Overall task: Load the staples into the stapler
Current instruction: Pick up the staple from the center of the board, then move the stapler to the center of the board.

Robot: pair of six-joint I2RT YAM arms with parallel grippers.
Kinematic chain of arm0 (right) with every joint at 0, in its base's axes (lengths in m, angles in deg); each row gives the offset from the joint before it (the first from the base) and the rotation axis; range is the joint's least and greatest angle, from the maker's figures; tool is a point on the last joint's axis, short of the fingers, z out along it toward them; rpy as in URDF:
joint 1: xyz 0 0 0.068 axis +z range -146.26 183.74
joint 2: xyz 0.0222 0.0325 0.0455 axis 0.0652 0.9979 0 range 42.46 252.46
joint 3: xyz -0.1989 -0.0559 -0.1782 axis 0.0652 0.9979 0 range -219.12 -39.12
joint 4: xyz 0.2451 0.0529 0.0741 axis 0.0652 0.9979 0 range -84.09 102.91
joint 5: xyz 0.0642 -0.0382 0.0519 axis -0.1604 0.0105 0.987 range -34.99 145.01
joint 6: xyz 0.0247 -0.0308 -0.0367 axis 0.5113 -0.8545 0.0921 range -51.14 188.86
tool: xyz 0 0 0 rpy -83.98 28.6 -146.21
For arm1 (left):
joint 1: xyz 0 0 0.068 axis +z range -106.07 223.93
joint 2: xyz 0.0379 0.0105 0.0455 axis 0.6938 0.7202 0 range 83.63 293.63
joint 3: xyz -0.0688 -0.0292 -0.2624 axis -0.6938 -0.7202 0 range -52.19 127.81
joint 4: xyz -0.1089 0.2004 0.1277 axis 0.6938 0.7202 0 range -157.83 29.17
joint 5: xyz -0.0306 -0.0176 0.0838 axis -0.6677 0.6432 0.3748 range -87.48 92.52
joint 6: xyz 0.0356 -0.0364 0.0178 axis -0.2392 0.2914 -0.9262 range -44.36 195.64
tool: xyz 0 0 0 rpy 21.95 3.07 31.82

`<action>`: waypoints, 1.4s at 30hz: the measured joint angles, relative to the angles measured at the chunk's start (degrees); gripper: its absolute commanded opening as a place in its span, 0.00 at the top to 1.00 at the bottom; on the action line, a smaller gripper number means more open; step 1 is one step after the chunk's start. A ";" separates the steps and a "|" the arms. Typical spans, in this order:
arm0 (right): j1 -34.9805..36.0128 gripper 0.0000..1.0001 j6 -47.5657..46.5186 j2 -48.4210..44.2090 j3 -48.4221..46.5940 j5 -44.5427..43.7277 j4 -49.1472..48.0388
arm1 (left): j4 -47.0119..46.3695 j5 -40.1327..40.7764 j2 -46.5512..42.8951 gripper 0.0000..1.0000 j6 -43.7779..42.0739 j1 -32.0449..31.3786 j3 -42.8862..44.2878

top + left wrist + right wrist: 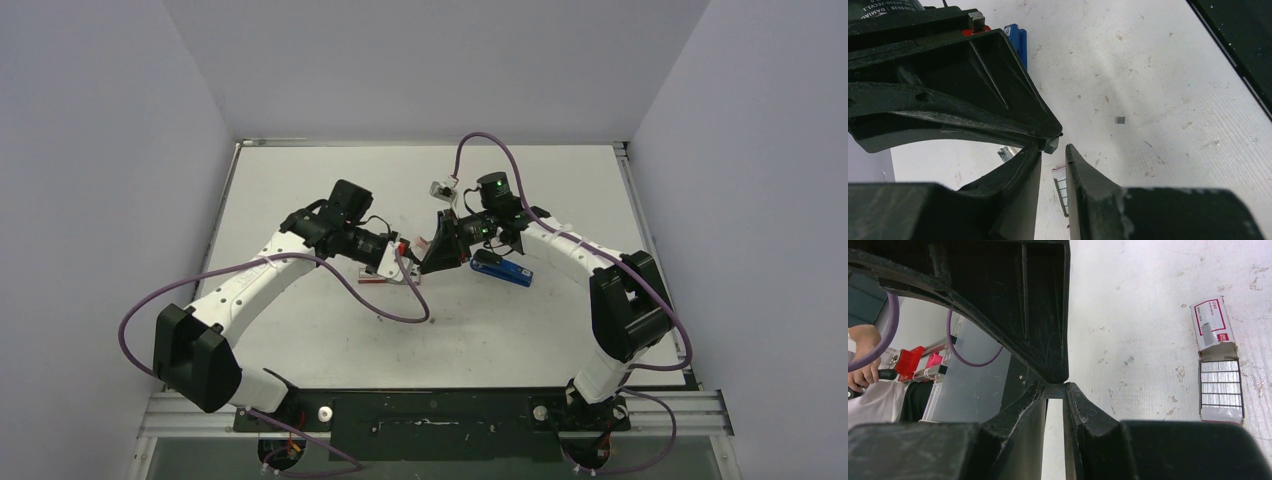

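Two grippers meet tip to tip at mid-table over a single staple strip (1050, 145). The right gripper (1054, 388) is clamped on the short silvery piece. The left gripper (1053, 151) has its jaws a narrow way apart on either side of the strip, with a gap showing on at least one side, so it does not appear to have taken hold.

The stapler (505, 269) lies flat on the table (300, 190) just right of this meeting point. Its long axis runs left to right and slants slightly nearer at its right end, with its black end toward the grippers. It sits beside the right arm, which is plainly the closer of the two. Whether its magazine is open cannot be made out.

The open staple box (1218, 371), with more strips showing inside, rests near-left, below the left gripper. A loose staple fragment (1120, 119) lies apart on the table. Loading will likely mean carrying the strip rightward and lining it up along the stapler's length.
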 measured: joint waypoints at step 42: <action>-2.16 0.58 0.79 0.00 0.81 -1.92 -0.98 | -2.71 2.95 0.61 1.00 4.35 -1.14 -1.09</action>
